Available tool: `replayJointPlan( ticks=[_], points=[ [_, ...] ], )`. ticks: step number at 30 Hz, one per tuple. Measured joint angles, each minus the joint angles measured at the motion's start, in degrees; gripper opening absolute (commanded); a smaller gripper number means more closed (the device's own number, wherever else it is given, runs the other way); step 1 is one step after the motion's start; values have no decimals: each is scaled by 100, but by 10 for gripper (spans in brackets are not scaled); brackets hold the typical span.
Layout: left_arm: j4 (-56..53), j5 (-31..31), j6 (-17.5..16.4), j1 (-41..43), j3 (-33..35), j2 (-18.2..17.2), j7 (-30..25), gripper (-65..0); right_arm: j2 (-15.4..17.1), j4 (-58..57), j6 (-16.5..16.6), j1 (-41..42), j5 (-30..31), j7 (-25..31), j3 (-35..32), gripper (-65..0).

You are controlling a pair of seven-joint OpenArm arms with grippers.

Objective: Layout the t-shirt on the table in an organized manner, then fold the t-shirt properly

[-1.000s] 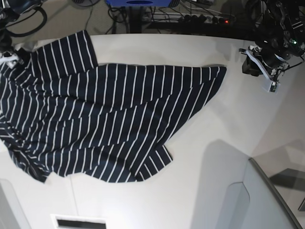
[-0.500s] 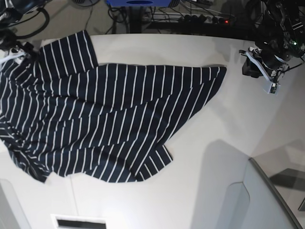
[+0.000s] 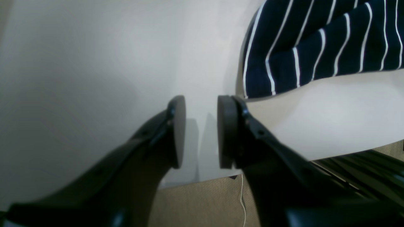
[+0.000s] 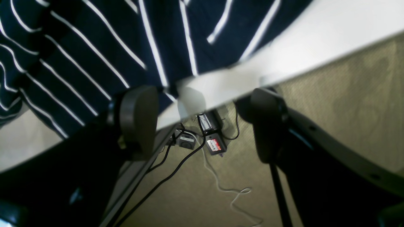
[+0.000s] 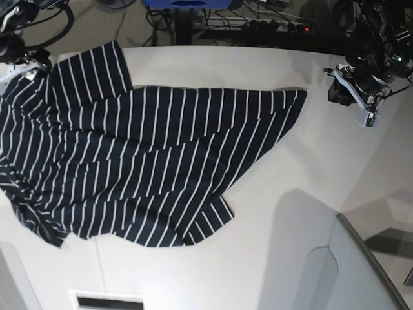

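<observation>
the left gripper (image 3: 201, 132) hung just above the table with its dark pads a little apart and nothing between them, released, a short way from the shirt's nearest corner. the right gripper (image 4: 202, 126) stood spread wide at the table's far edge, its pads astride that edge with the shirt's hem just beside one pad; nothing looked pinched, though whether that pad touched the cloth i could not tell. the dark navy, white-striped, short-sleeved soft t-shirt (image 5: 142, 161) lay on the left and middle of the large white smooth table (image 5: 310, 213) in the base view, spread in one layer but skewed and rumpled. judging by this, the laying-out was only partly done: one corner reached toward the left gripper, a flap bunched at the front, and no fold had been made. its long axis ran roughly from the table's left edge toward the right, tilted somewhat, stripes slanting across it. cables (image 4: 176, 170) lay on the floor below.
</observation>
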Motion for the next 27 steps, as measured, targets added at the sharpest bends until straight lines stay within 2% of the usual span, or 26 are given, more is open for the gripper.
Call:
replayJointPlan(
  ticks=[7, 18, 20, 27],
  points=[
    [0, 2, 2, 0, 0, -44, -2, -489, -107, -267, 4, -15, 44, 42, -407, -219],
    [0, 11, 0, 33, -22, -33, -2, -490, -79, -730, 28, 15, 151, 181, -411, -228],
    [0, 15, 0, 33, -22, -35, 0, -490, -79, -737, 26, 17, 149, 186, -411, -284],
    [0, 13, 0, 28, -9, -26, 0, -490, -98, -791, 22, 28, 90, 81, -415, -581]
  ],
)
